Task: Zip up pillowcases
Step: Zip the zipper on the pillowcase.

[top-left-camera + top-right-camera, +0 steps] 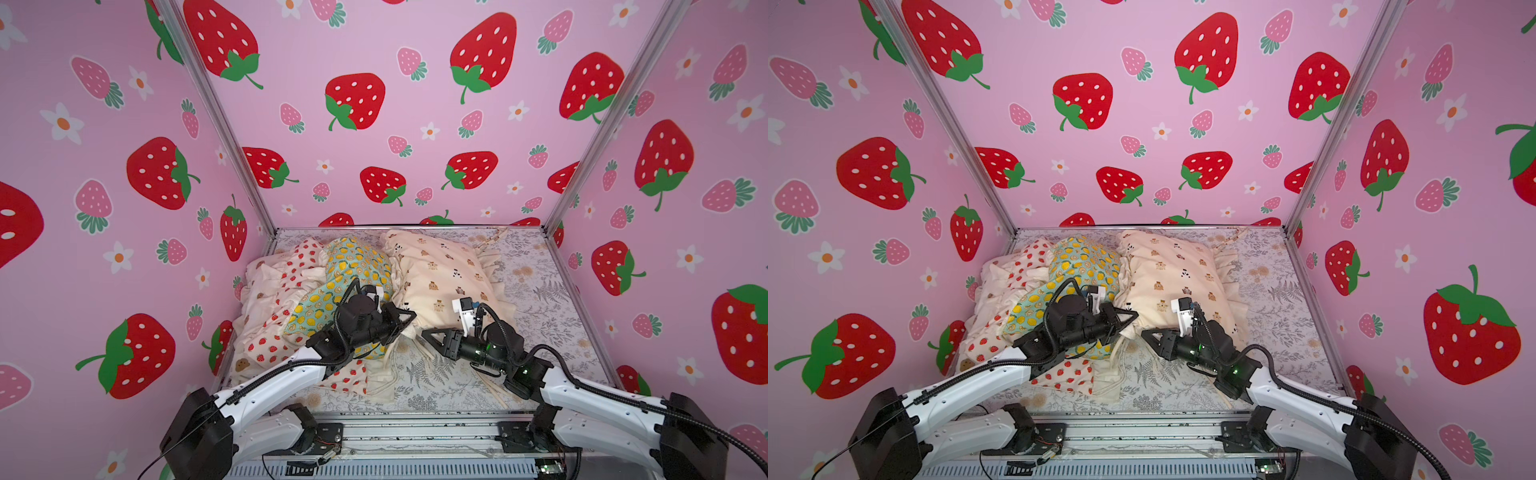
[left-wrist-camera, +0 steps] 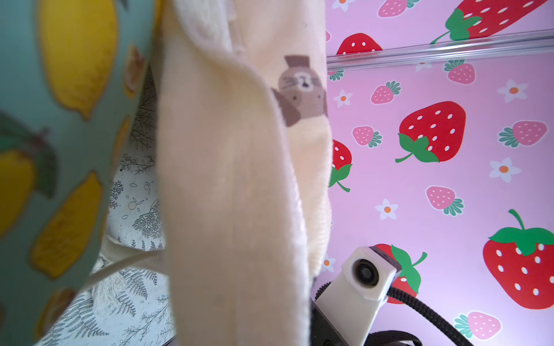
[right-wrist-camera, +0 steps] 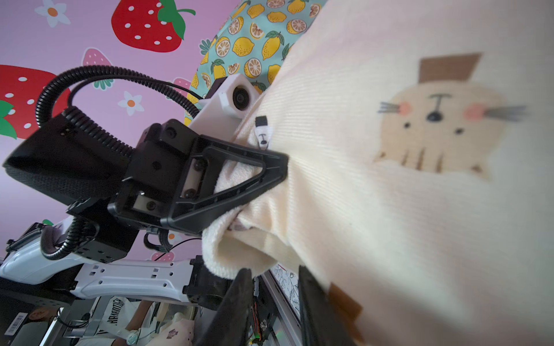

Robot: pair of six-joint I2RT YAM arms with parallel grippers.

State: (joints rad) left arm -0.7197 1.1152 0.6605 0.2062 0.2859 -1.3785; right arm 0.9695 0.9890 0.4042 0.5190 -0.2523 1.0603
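Note:
The ruffled beige bear pillowcase (image 1: 440, 266) (image 1: 1167, 266) lies at the back middle in both top views. My left gripper (image 1: 409, 318) (image 1: 1131, 318) is shut on its cream near corner, and in the right wrist view this left gripper (image 3: 269, 176) pinches bunched cream cloth (image 3: 233, 248). My right gripper (image 1: 428, 334) (image 1: 1148, 334) (image 3: 274, 287) stands open just beside that corner, with nothing between its fingers. In the left wrist view the bear pillowcase (image 2: 233, 179) fills the middle and hides the jaws. The lemon pillowcase (image 1: 353, 266) (image 2: 60, 119) (image 3: 254, 36) sits left of it, under my left arm.
A strawberry-print pillowcase (image 1: 291, 274) and a cookie-print edge (image 1: 242, 365) are heaped at the left. The grey fern sheet (image 1: 540, 299) covers the table. Pink strawberry walls close three sides, and a metal rail (image 1: 415, 432) runs along the front.

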